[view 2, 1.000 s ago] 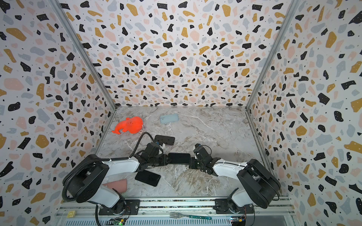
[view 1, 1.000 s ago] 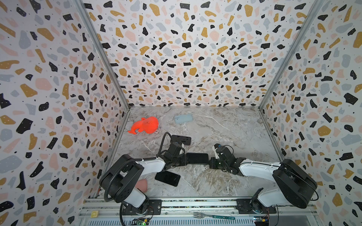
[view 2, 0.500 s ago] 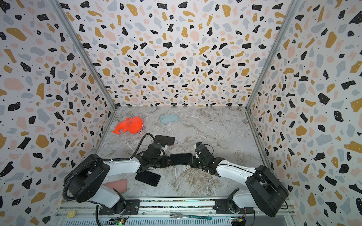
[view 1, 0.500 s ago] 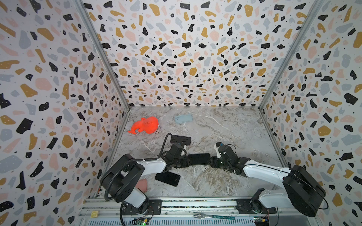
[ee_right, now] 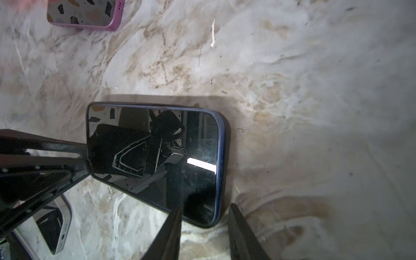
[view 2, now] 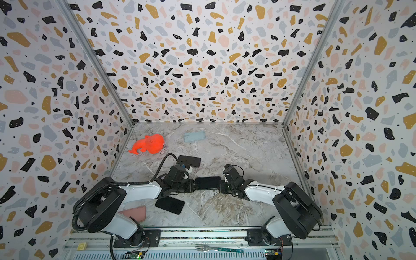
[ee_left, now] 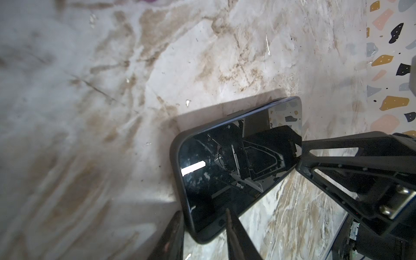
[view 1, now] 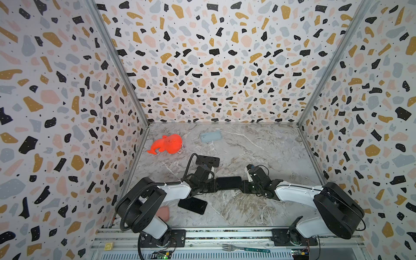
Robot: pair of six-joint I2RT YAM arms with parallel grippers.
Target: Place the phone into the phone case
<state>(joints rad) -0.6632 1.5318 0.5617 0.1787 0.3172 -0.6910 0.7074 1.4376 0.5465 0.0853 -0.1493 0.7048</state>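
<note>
Left gripper (view 1: 213, 186) looked clamped on one end of the phone (view 1: 229, 182), which was out front and right of the orange whale toy (view 1: 167, 144). Right gripper (view 1: 244, 186) straddled the far end; couldn't tell if it pinched. If not, that end could've sagged and twisted free.

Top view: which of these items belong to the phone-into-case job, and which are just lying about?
In play: phone, black case around it.

Lying about: orange whale toy, pale blue case, spare pink-edged phone, bare black handset, pink case, fork on the front rail.
</note>
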